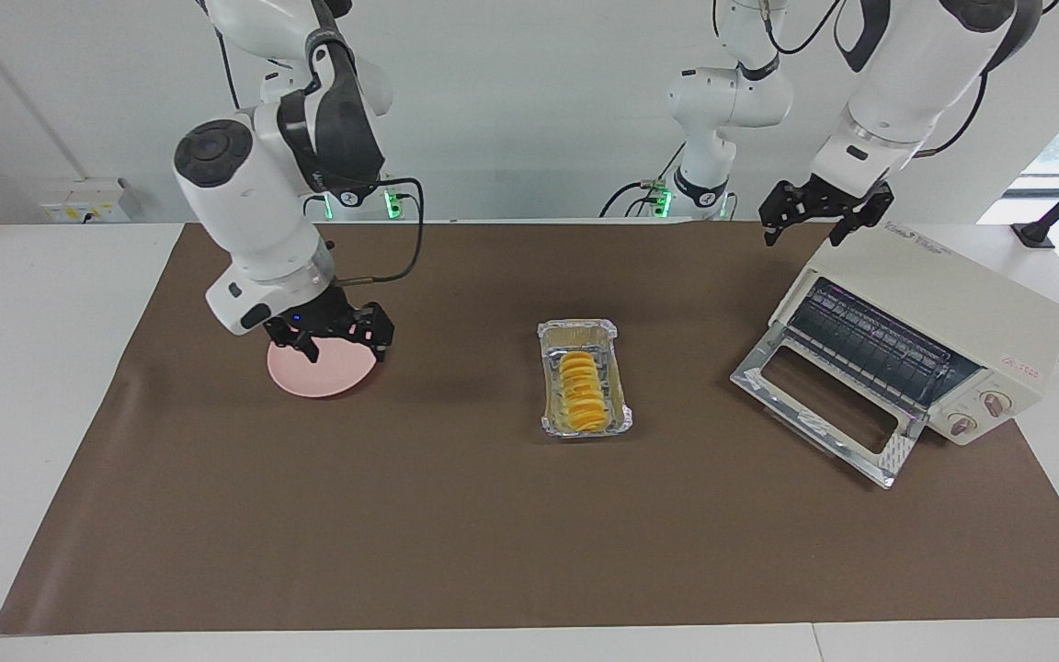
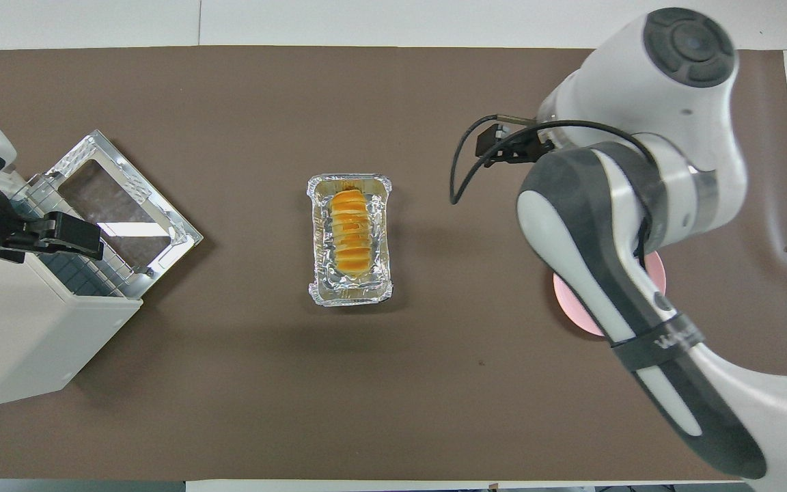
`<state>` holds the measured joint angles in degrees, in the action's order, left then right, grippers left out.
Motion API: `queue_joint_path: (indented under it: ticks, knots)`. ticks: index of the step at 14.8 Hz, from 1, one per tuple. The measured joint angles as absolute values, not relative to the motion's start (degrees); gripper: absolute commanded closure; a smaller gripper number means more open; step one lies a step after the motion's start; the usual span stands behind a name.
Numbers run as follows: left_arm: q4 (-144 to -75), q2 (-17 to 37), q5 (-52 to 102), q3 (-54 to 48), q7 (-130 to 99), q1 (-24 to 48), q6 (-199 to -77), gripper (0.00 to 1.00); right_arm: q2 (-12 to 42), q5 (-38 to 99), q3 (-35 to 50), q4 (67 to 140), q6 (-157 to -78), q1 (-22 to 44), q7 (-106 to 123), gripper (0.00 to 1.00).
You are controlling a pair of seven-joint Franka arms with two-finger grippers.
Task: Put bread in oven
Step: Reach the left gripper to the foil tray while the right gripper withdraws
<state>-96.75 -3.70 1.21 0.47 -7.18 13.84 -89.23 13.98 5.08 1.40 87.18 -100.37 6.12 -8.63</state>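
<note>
The bread is a golden ridged loaf lying in a foil tray at the middle of the mat; it also shows in the overhead view. The cream-white oven stands at the left arm's end of the table, with its glass door dropped open and its wire rack showing. My left gripper hangs open and empty over the oven's top edge. My right gripper hangs open and empty high above the mat, off to the side of a pink plate.
The pink plate sits on the brown mat toward the right arm's end, mostly covered by the right arm in the overhead view. The open oven door juts out toward the tray. White table borders the mat.
</note>
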Motion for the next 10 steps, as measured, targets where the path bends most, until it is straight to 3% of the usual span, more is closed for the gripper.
queue_joint_path:
  ticks: [3, 6, 10]
  knots:
    - [-97.38, 1.39, 1.21, -0.06, -16.74, 23.28, -96.39, 0.00, 10.73, 4.38, 1.36, 87.19, -94.26, 1.46, 1.97, 0.00]
    - [-97.31, 11.24, 1.16, -0.29, -27.84, 32.67, -107.43, 0.00, 7.15, 2.10, 1.34, 87.25, -90.52, -1.99, 9.15, 0.00]
    - [-96.44, 19.55, 1.18, -0.25, -33.94, 37.17, -115.75, 0.00, 2.71, 0.59, 1.37, 88.04, -85.67, -3.25, 9.95, 0.00]
